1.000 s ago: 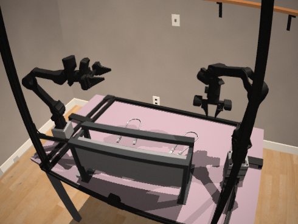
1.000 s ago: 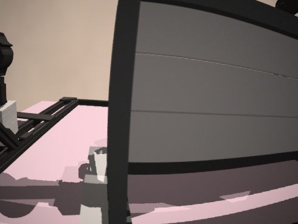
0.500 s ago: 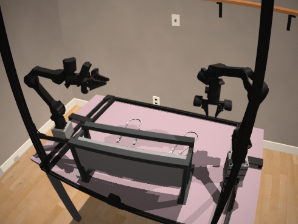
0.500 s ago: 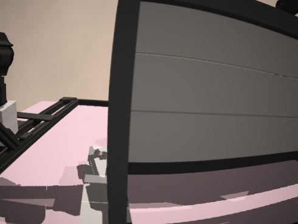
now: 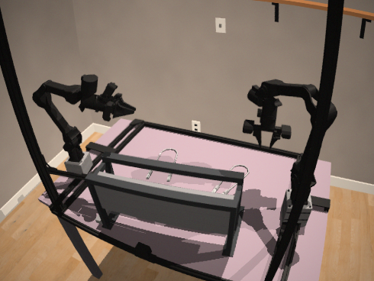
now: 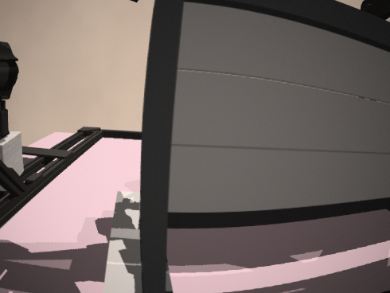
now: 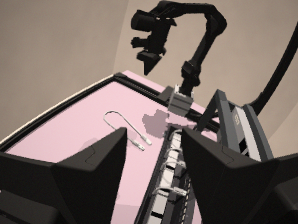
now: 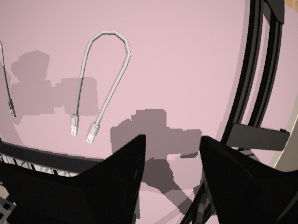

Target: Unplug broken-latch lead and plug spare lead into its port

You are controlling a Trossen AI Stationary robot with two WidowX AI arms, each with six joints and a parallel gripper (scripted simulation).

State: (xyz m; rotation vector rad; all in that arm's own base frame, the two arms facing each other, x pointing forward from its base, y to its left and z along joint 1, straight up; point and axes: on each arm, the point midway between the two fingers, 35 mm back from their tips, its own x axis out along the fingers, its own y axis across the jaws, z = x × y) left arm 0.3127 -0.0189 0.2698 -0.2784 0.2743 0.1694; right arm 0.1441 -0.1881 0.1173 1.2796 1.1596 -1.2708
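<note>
The patch panel rack stands across the middle of the pink table, and the top camera sees it from behind. Its row of plugged leads shows in the left wrist view; I cannot tell which one sits loose. Two spare leads lie bent in U shapes beyond the rack, one near the middle and one further right. The second also shows in the right wrist view. My left gripper hangs high above the table's left end, closed to a narrow gap and empty. My right gripper points down above the far right edge, also narrow and empty.
Black frame rails run along the table's left and far edges. Tall black posts stand at the front corners. In the exterior view the rack's grey back fills most of the view.
</note>
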